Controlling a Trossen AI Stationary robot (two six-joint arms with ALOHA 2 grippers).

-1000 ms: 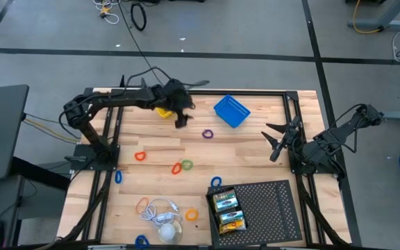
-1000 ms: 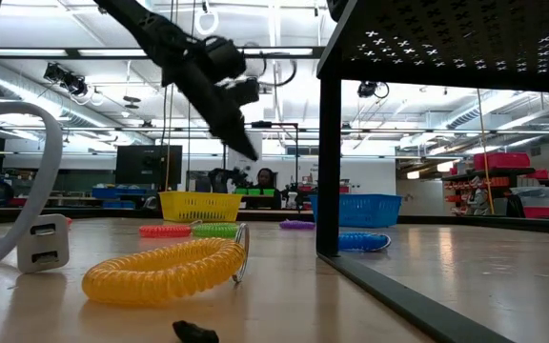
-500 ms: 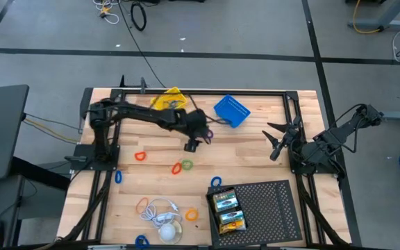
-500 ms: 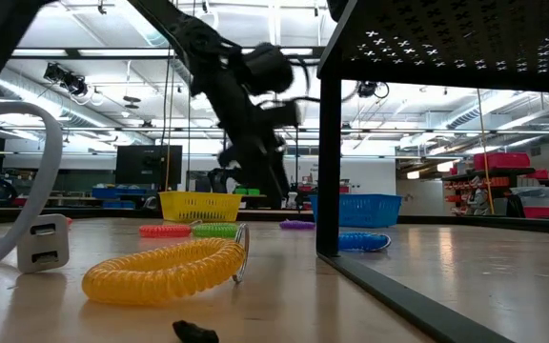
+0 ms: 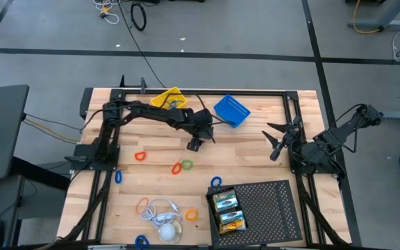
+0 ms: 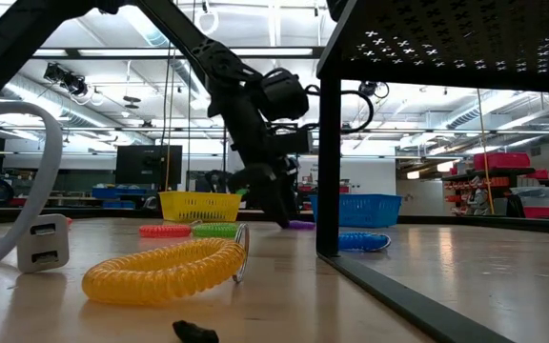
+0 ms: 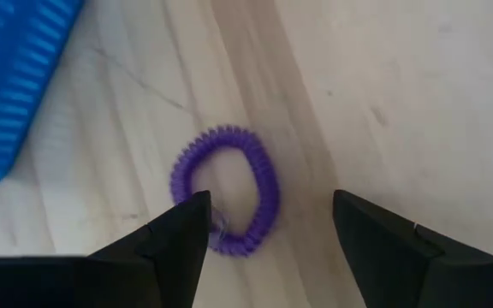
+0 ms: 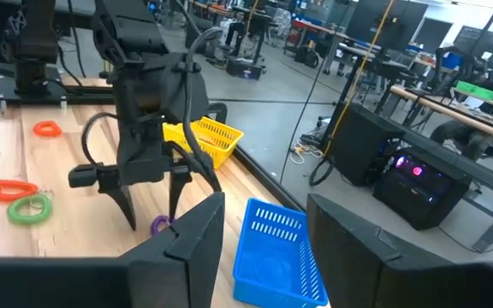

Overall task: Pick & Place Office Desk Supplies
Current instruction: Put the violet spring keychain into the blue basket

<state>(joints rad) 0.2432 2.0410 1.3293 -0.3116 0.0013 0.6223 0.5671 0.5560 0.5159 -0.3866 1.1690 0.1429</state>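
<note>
A purple coiled loop lies flat on the wooden table, just to the near left of the blue basket. My left gripper hangs over it, open and pointing steeply down. One fingertip stands over the loop's rim and the other stands off to its side. The right wrist view shows the same open fingers astride the loop. In the high view the left arm hides the loop. My right gripper waits open above the table's right side. My left gripper comes at the purple loop from above, slanting down. One fingertip overlaps the loop's rim, but I cannot tell whether it touches. The loop lies flat on the table.
A yellow basket and the blue basket stand at the far edge. Orange, red, green and blue loops lie mid-table. A black perforated tray at near right holds two crayon boxes. A white cable lies near.
My left gripper has swung from over the yellow basket toward the table's right and near side. It has sunk to the purple loop and rolled as it went. The yellow basket now shows whole. My right arm has kept still.
</note>
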